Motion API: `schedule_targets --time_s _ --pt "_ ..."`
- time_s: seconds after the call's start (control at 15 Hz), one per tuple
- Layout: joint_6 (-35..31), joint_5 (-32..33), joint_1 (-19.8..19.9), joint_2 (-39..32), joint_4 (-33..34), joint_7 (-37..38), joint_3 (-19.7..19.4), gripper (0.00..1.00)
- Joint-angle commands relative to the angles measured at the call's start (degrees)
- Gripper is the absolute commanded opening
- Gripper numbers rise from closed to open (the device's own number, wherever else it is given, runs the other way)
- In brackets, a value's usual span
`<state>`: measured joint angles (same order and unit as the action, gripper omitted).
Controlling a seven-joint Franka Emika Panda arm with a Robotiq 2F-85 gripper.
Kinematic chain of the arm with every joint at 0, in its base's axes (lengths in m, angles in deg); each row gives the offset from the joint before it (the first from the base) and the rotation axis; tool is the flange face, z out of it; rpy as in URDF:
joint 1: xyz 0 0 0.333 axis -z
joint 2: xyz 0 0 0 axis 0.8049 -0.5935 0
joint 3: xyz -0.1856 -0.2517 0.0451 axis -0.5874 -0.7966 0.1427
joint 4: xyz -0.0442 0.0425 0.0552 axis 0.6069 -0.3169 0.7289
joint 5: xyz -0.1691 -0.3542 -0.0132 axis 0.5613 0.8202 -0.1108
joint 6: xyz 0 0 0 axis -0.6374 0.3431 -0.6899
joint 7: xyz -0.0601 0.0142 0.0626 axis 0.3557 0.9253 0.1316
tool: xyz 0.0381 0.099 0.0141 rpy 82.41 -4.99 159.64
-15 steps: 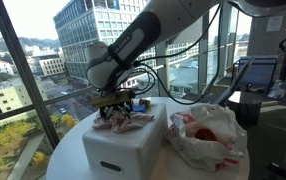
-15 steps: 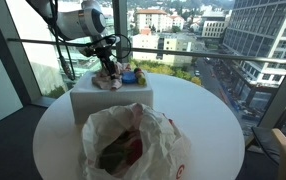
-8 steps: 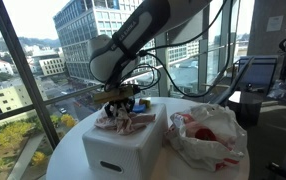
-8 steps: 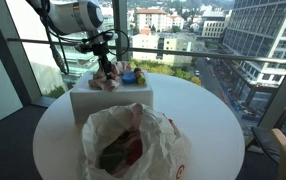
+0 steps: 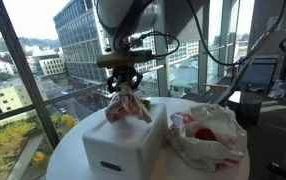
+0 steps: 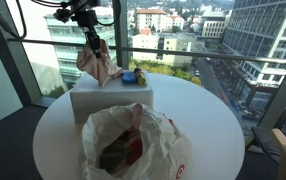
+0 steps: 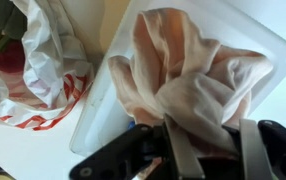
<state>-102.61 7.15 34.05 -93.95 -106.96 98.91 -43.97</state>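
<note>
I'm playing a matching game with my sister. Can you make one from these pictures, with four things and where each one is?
Things:
1. pinkish cloth
2. white box
3. plastic bag
4. small blue thing

Places:
A. lying crumpled on the round table, something red inside
B. hanging from the shut gripper
C. sitting on top of the box
D. standing on the table, below the cloth

Pairs: 1-B, 2-D, 3-A, 4-C.
</note>
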Motion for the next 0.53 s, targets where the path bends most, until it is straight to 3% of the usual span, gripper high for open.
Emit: schedule_targets --time_s 0.0,0.47 --pt "-2.0 1.0 2.5 14.1 -11.8 1.2 1.6 0.10" --pt "1.3 -1.8 10.2 37.0 -29.9 2.9 3.3 0.10"
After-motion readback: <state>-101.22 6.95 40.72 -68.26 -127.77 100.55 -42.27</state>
